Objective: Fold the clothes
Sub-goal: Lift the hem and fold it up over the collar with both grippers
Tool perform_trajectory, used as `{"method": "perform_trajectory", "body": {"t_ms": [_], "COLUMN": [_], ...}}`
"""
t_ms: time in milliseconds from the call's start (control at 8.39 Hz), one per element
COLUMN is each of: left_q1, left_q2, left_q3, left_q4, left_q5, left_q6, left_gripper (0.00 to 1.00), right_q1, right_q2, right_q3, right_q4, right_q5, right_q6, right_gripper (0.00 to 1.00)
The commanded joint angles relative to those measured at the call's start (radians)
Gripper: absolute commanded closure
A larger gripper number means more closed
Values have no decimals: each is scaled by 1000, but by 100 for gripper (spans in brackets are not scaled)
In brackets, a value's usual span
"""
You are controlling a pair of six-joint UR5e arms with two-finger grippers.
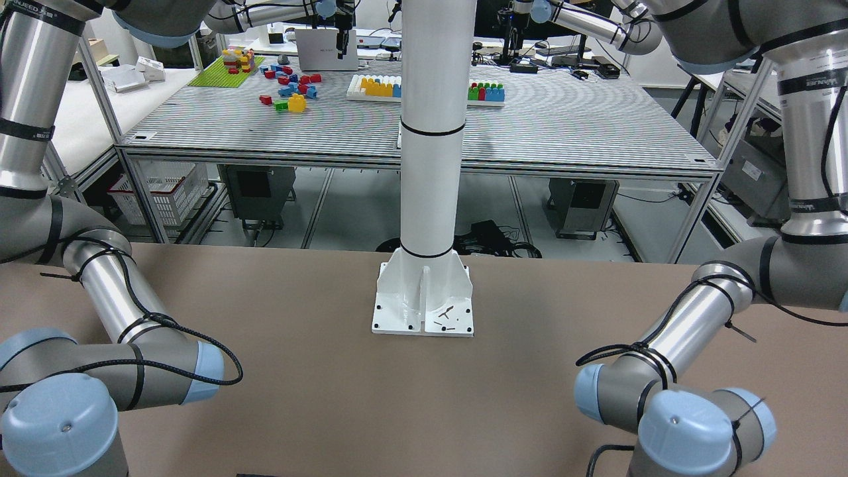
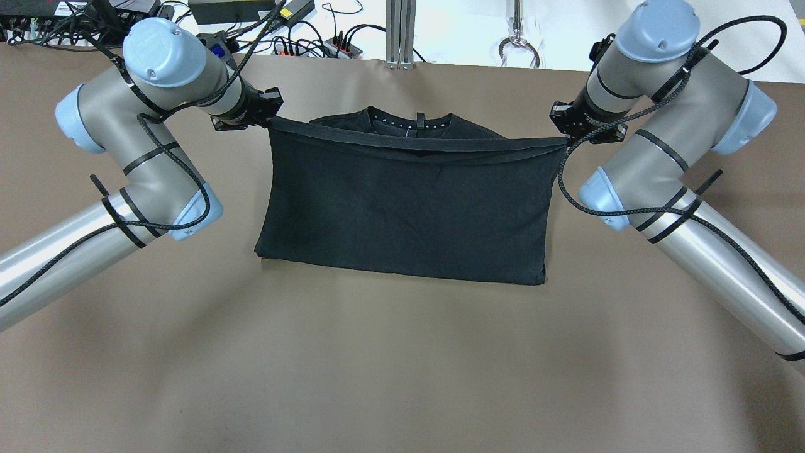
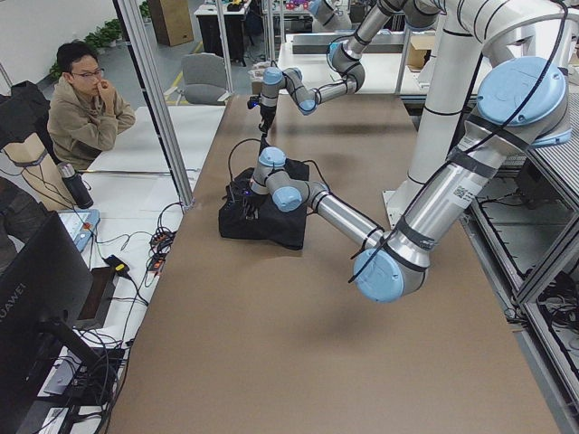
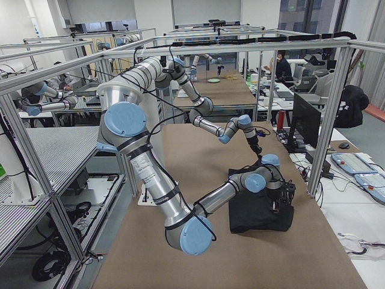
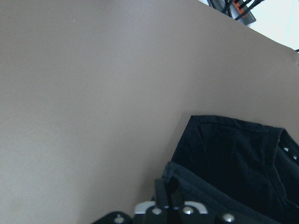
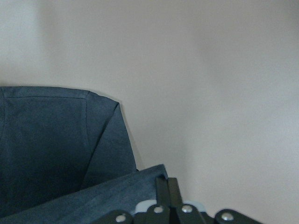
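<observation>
- Front-facing view: the white pole (image 1: pixel 430 132) stands on its base plate (image 1: pixel 424 311) at the robot-side edge of the brown desk (image 1: pixel 331 397). The elbows and forearms of both arms lean in from the two ends.
- Overhead view: the dark garment (image 2: pixel 402 214) sits midway along the desk, nearer the far edge than the robot's edge. It forms a broad rectangle with its straight fold line toward the robot.
- Same view: the left gripper (image 2: pixel 269 119) is clamped on the left end of the hem and the right gripper (image 2: pixel 566 135) on the right end. The hem runs taut between them as a narrow band, just on the robot's side of the neckline (image 2: pixel 412 123).
- Left-end view: the garment (image 3: pixel 262 221) is a dark block close to the operators' edge, with the near arm's wrist right above it. An operator (image 3: pixel 86 99) sits beyond that edge, hand at his chin.
- Right-end view: the garment (image 4: pixel 258 211) lies by the same long edge, under the near arm's wrist.
- Left wrist view: the gripper (image 5: pixel 171 196) has its fingers pressed together on the hem. The garment's shoulder (image 5: pixel 233 154) lies flat on the desk beyond.
- Right wrist view: the gripper (image 6: pixel 167 189) is pinched tight on the hem corner, and the layer below (image 6: pixel 46 140) rests on the desk.
</observation>
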Motion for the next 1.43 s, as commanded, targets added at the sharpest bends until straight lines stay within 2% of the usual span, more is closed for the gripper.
{"method": "perform_trajectory", "body": {"t_ms": [0, 238, 358, 477, 596, 715, 835, 954, 1073, 1192, 1311], "left_q1": [1, -4, -10, -21, -29, -33, -35, -36, -41, -50, -50], "left_q2": [-56, -64, -65, -65, -64, -62, -59, -59, -59, -61, -62], "left_q3": [194, 221, 225, 225, 227, 227, 227, 227, 227, 225, 222], "left_q4": [-148, -158, -158, -158, -158, -158, -158, -158, -158, -158, -158], "left_q5": [11, 12, 12, 11, 11, 11, 12, 12, 11, 6, 6], "left_q6": [7, 10, 11, 10, 10, 10, 10, 10, 4, -7, -18], "left_gripper": [100, 100, 100, 98, 91, 85, 46, 34, 31, 25, 25], "right_q1": [-2, -6, -13, -16, -16, -16, -25, -36, -38, -54, -128], "right_q2": [46, 57, 83, 127, 173, 206, 195, 179, 153, 96, -9], "right_q3": [-134, -193, -216, -257, -306, -336, -340, -336, -292, -206, -64], "right_q4": [103, 174, 175, 175, 185, 189, 209, 235, 250, 251, 252], "right_q5": [-5, -35, -87, -97, -100, -104, -123, -127, -127, -123, -120], "right_q6": [4, 5, 7, 27, 62, 118, 127, 140, 197, 240, 260], "right_gripper": [100, 100, 96, 87, 62, 44, 38, 35, 35, 33, 32]}}
